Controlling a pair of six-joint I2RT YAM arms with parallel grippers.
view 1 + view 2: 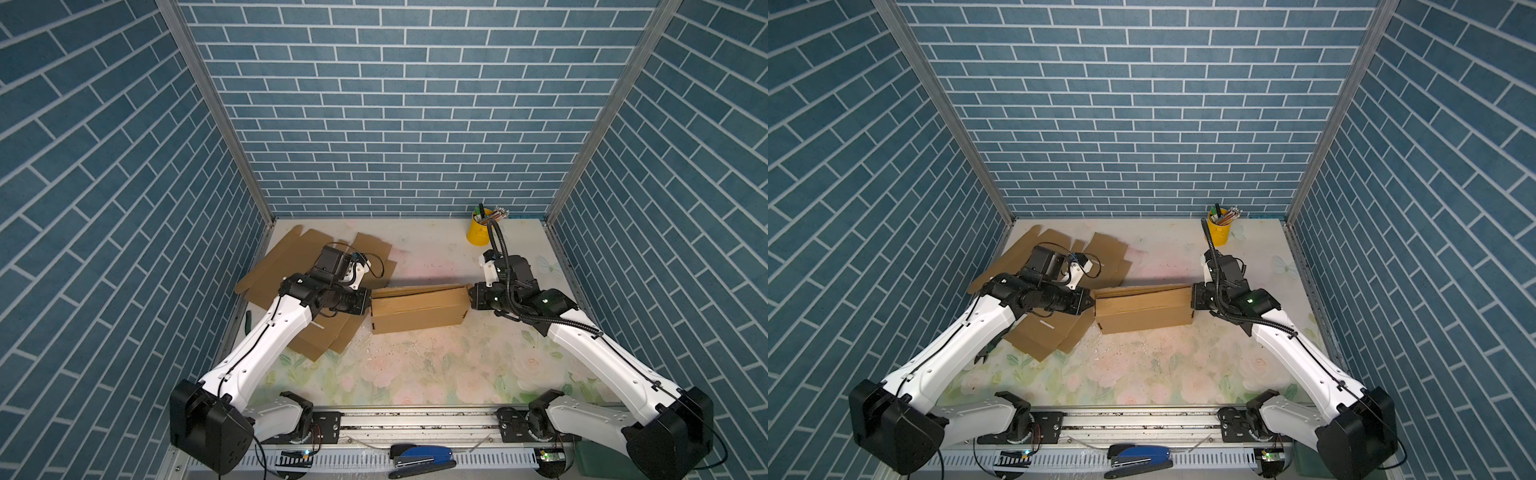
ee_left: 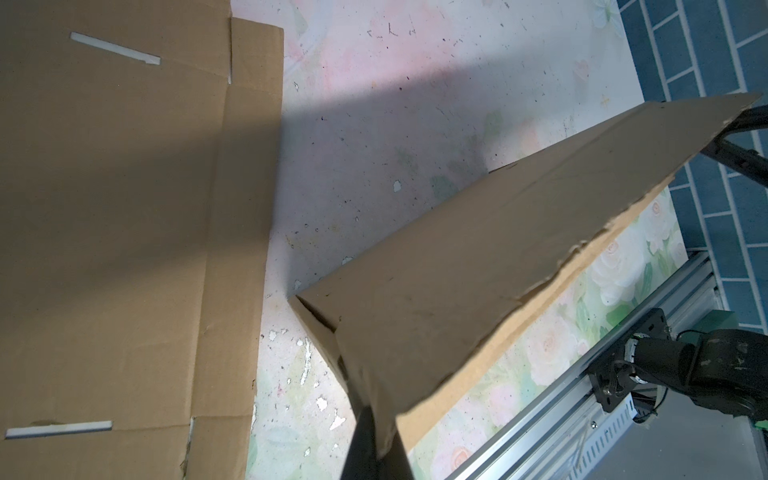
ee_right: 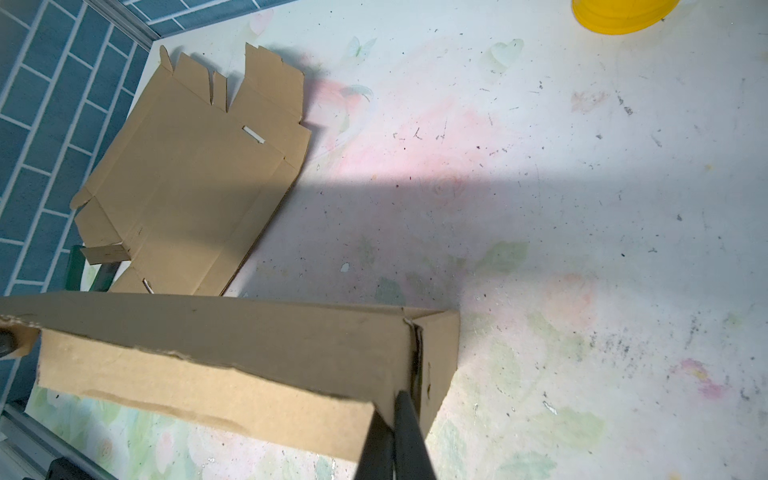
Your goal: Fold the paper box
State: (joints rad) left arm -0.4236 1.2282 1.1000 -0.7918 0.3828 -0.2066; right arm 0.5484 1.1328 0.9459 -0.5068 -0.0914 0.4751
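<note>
Left end effector [image 1: 369,302] is pinching the left end of the paper box [image 1: 419,309], its fingers [image 2: 362,436] closed narrow on the cardboard end wall. At the opposite end the right end effector [image 1: 471,296] is gripping the same way, two dark fingers [image 3: 409,440] nearly together with the box's edge between them. Both arms are reaching in from the near rail, elbows pushed out to the sides, forearms angling inward and wrists lying roughly level, pointing at each other across the box. The box is sitting in the middle of the counter [image 1: 436,365], long side facing the camera, its top edge looking ragged. Whether its base is touching the counter or hanging just above is hard to make out. Flat cardboard sheets [image 1: 270,266] are lying at the left, partly hidden under the left arm. A yellow cup [image 1: 477,235] is standing at the far right, mostly cut off in the right wrist view. In both top views the wrists are hiding the fingertips.
</note>
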